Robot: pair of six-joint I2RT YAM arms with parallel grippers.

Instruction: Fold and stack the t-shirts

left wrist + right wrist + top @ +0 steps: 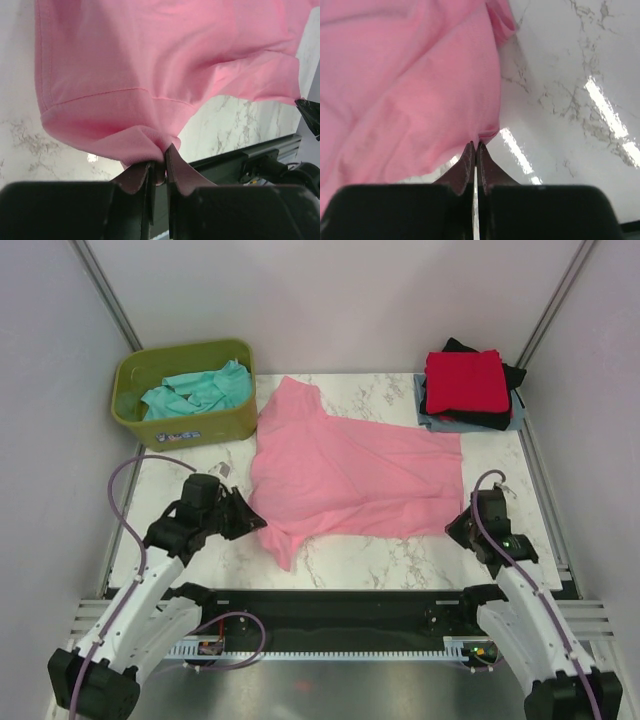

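The large pink t-shirt [350,475] lies spread on the marble table. My left gripper [256,523] is shut on its near left edge; in the left wrist view the gripper [165,152] pinches a bunched fold of pink cloth [130,75]. My right gripper [455,530] is shut on the shirt's near right corner, and in the right wrist view the gripper [476,145] pinches the hem of the pink cloth [410,90]. A folded stack sits at the back right: a red shirt [463,380] on a black one [480,418] and a grey-blue one [436,422]. A teal shirt [195,390] lies crumpled in the tub.
An olive-green plastic tub [185,425] stands at the back left. Grey walls and metal rails close in the table's sides. The black base rail [340,605] runs along the near edge between the arms.
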